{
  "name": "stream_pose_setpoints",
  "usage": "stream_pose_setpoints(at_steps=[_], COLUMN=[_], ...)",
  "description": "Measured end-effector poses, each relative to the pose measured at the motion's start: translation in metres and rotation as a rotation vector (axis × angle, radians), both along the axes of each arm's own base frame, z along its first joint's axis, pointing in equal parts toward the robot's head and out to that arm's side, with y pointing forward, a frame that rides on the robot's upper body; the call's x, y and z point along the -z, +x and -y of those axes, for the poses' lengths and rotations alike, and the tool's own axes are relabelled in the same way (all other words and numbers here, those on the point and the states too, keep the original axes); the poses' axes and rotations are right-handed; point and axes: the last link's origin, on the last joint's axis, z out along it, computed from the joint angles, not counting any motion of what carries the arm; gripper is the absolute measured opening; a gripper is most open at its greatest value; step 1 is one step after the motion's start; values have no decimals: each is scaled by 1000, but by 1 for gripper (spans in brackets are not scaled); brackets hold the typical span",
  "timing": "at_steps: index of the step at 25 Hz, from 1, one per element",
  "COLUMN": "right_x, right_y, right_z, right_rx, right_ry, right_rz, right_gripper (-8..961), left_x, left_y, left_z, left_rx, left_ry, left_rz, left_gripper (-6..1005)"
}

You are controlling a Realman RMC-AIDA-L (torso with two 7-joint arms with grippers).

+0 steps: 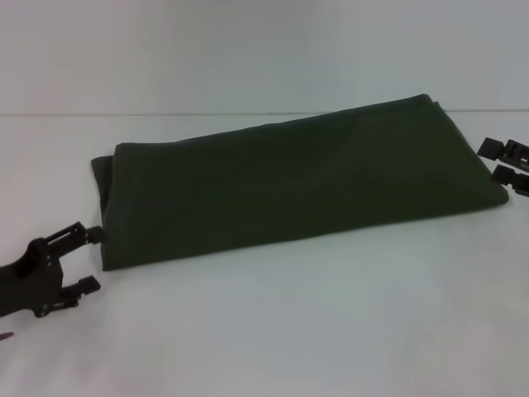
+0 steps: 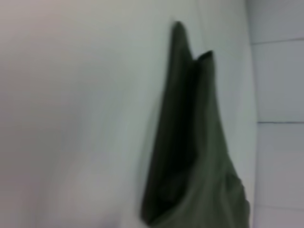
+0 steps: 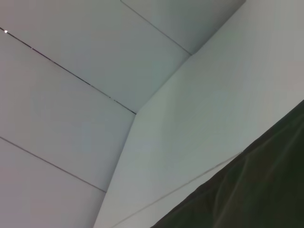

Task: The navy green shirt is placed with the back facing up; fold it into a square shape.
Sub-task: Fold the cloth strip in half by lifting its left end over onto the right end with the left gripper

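The navy green shirt (image 1: 297, 178) lies on the white table, folded into a long band that runs from near left to far right, plain side up. My left gripper (image 1: 91, 260) is open at the band's near left end, and its upper finger (image 1: 92, 234) is at the cloth's edge. My right gripper (image 1: 494, 160) is open just off the band's far right end, holding nothing. The left wrist view shows the shirt's layered folded edge (image 2: 199, 156). The right wrist view shows a corner of the shirt (image 3: 256, 190).
The white table (image 1: 273, 331) spreads in front of the shirt, and its back edge (image 1: 83, 113) meets a pale panelled wall (image 3: 71, 95). Nothing else lies on the table.
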Motion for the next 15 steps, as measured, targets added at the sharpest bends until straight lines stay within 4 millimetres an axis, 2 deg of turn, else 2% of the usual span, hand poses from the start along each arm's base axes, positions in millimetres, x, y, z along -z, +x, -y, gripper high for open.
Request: stream_pose_setpoints(at_steps=[5, 15], right_x=[1, 3], right_y=[3, 6], right_z=[-1, 0], right_rx=[11, 14], right_ry=[2, -11], right_rz=[27, 48], right_gripper=[930, 930], left_x=[9, 16], left_y=[-4, -1], left_z=[-2, -8], left_rx=[-70, -114], left_ry=[-6, -6], left_rz=[7, 36], left_gripper=[950, 949])
